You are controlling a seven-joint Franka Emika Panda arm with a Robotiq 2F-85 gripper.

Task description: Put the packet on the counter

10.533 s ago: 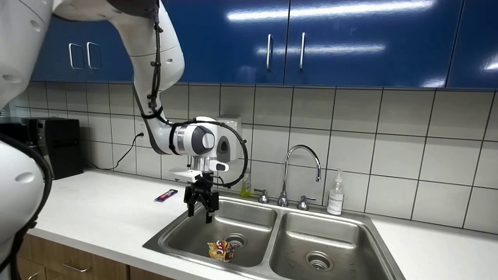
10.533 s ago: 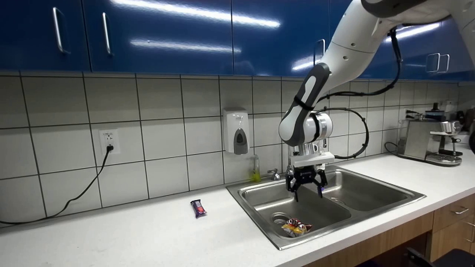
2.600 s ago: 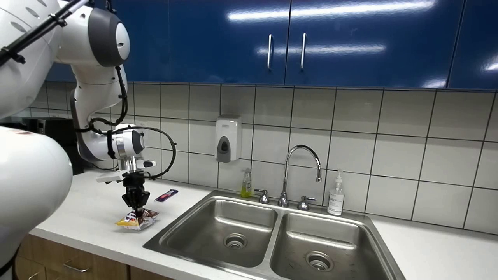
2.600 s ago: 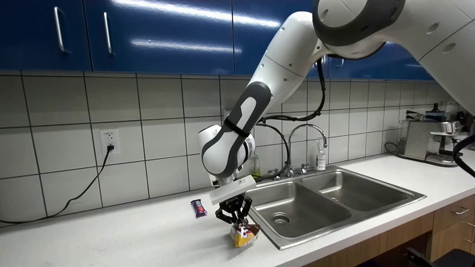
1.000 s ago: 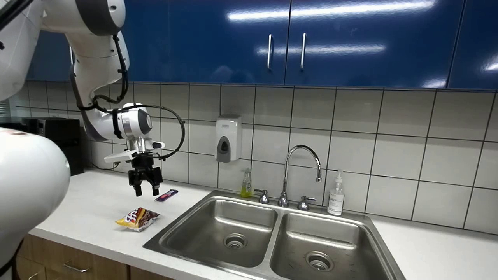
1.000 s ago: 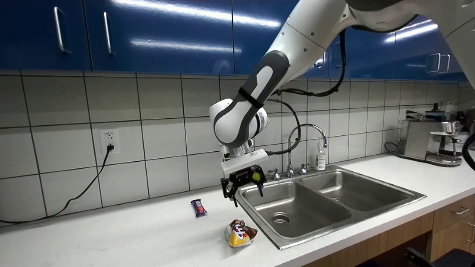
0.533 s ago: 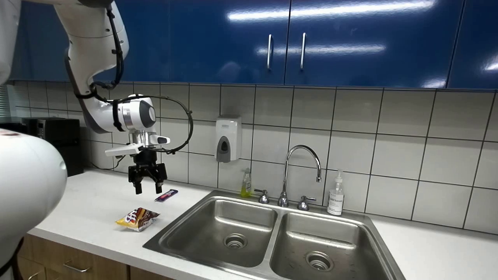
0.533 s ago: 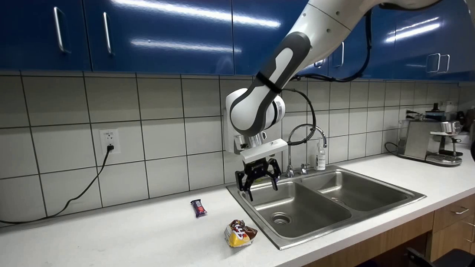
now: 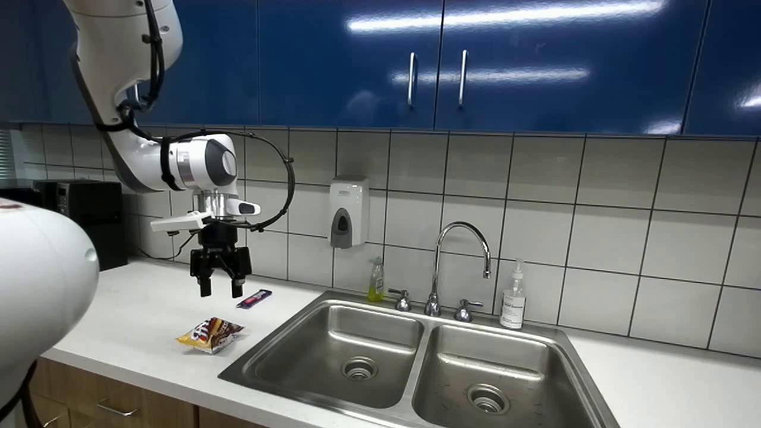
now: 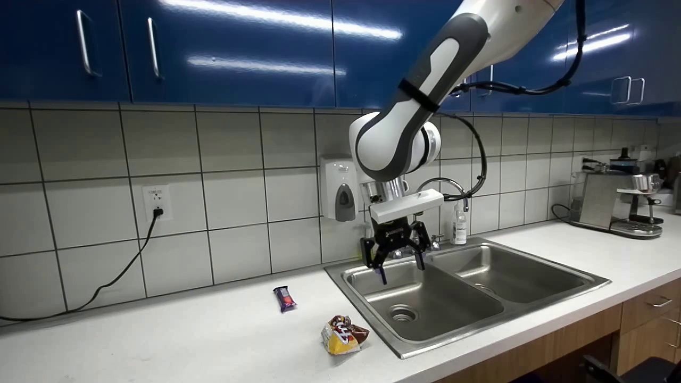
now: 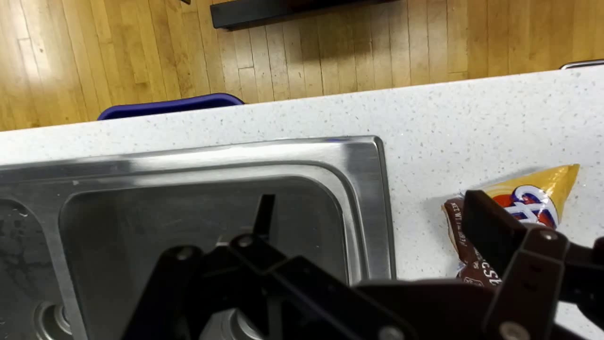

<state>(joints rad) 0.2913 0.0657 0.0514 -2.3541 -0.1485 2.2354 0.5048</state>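
Observation:
The packet (image 9: pixel 209 337), a crinkled yellow, brown and red wrapper, rests on the white counter (image 9: pixel 131 321) just beside the sink's rim. Both exterior views show it lying there, the packet (image 10: pixel 341 340) casting a small shadow on the counter (image 10: pixel 213 340). My gripper (image 9: pixel 221 290) is raised above the worktop with its fingers spread and nothing between them. In an exterior view the gripper (image 10: pixel 402 273) appears over the near basin, apart from the packet. From the wrist, one finger of the gripper (image 11: pixel 371 197) covers part of the packet (image 11: pixel 535 200) lying below.
A steel double sink (image 9: pixel 411 368) with a tall faucet (image 9: pixel 437 261) adjoins the packet's spot. A small dark purple-red bar (image 9: pixel 254 299) lies farther back. A yellow-green bottle (image 9: pixel 376 284) and a pump bottle (image 9: pixel 512 303) stand behind the sink, under a wall dispenser (image 9: pixel 349 211).
The packet went from the sink basin to the counter, where my gripper was shut on it. Since then the gripper has opened, risen and drawn away; the packet stays still over the last second.

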